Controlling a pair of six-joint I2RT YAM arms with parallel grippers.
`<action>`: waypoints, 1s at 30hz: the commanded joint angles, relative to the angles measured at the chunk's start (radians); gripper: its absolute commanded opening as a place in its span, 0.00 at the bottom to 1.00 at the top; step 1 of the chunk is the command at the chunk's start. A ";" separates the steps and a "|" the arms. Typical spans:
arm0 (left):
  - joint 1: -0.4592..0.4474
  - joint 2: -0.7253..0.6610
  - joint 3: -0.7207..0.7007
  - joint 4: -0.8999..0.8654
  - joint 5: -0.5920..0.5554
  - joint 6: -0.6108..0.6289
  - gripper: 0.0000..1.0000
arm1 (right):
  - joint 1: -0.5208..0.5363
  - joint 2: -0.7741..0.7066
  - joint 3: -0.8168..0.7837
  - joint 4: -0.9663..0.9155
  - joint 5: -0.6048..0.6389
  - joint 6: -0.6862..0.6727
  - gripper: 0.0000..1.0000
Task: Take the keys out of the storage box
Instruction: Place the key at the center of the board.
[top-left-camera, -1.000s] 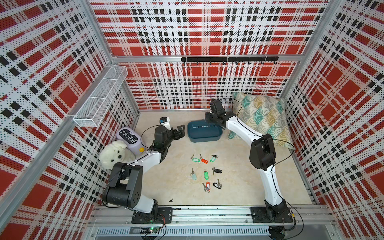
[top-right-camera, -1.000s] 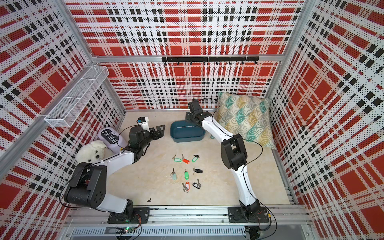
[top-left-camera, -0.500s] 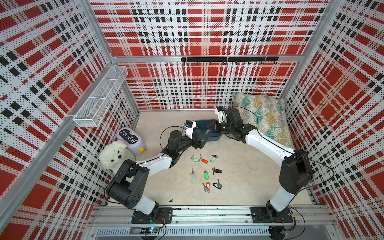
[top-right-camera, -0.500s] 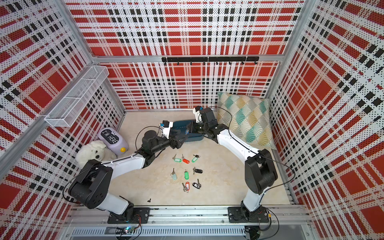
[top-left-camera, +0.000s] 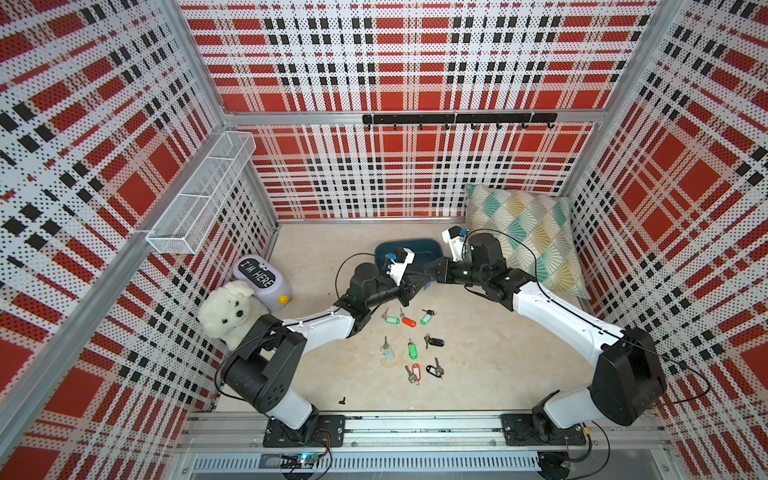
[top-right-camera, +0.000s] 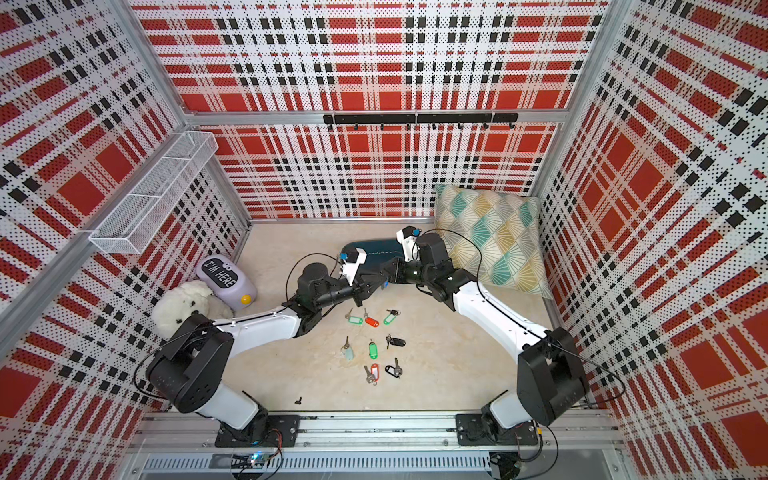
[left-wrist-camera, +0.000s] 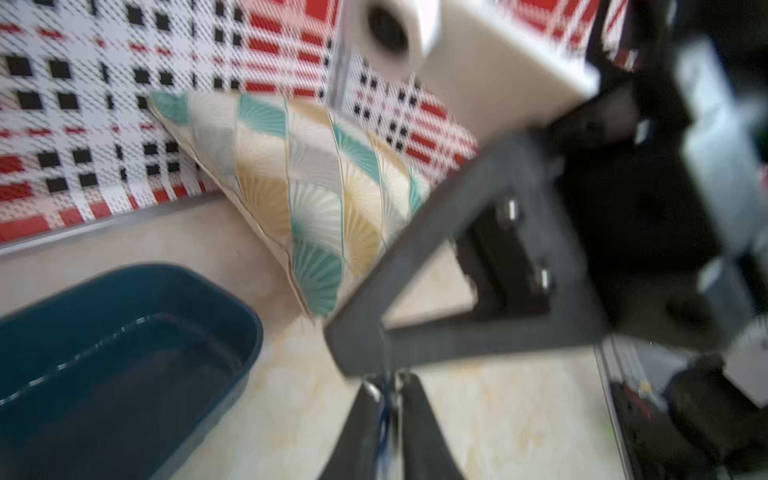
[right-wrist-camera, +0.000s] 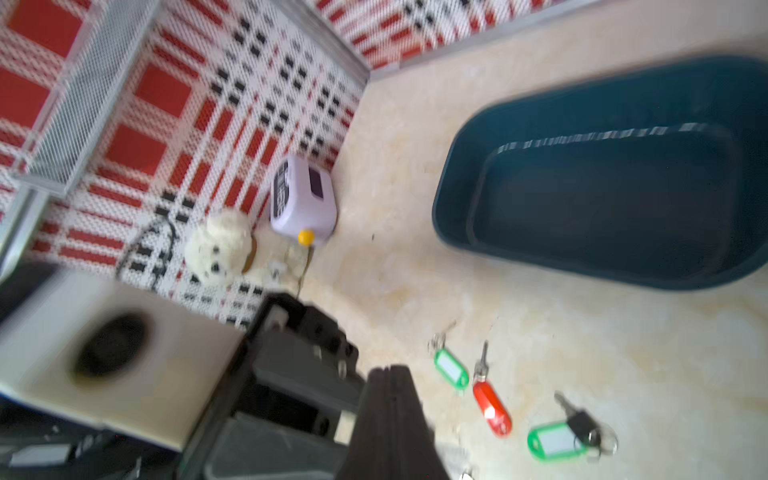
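Observation:
The dark teal storage box (top-left-camera: 424, 245) (top-right-camera: 376, 249) stands at the back of the floor. Its inside (right-wrist-camera: 602, 199) looks bare in both wrist views. Several tagged keys (top-left-camera: 409, 350) (top-right-camera: 373, 350) lie on the floor in front of it, with green and red tags (right-wrist-camera: 491, 407). Just in front of the box, my left gripper (top-left-camera: 417, 287) (left-wrist-camera: 386, 380) is shut on a blue-tagged key (top-left-camera: 427, 285) (left-wrist-camera: 385, 409). My right gripper (top-left-camera: 432, 277) (right-wrist-camera: 390, 370) is shut too. Its tip meets the same key's ring end. Its own jaws hide the key from the right wrist camera.
A patterned pillow (top-left-camera: 528, 237) leans in the back right corner beside the box. A white plush toy (top-left-camera: 228, 309) and a lilac "I'M HERE" gadget (top-left-camera: 259, 276) sit at the left wall. A wire basket (top-left-camera: 199, 195) and a hook rail (top-left-camera: 457, 119) hang on the walls.
The right gripper came away from the box toward the front. The left arm swung in from the left to meet it, then its open jaws shut on the blue-tagged key.

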 joint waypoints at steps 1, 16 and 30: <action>-0.032 0.008 0.032 0.033 0.020 0.009 0.00 | 0.011 -0.049 -0.015 0.009 0.002 0.005 0.00; -0.120 -0.230 -0.243 -0.077 -0.315 -0.254 0.00 | 0.002 -0.262 -0.118 -0.085 0.355 -0.071 1.00; -0.976 -0.777 -0.536 -0.726 -1.258 -0.925 0.00 | -0.005 -0.423 -0.270 -0.074 0.685 -0.151 1.00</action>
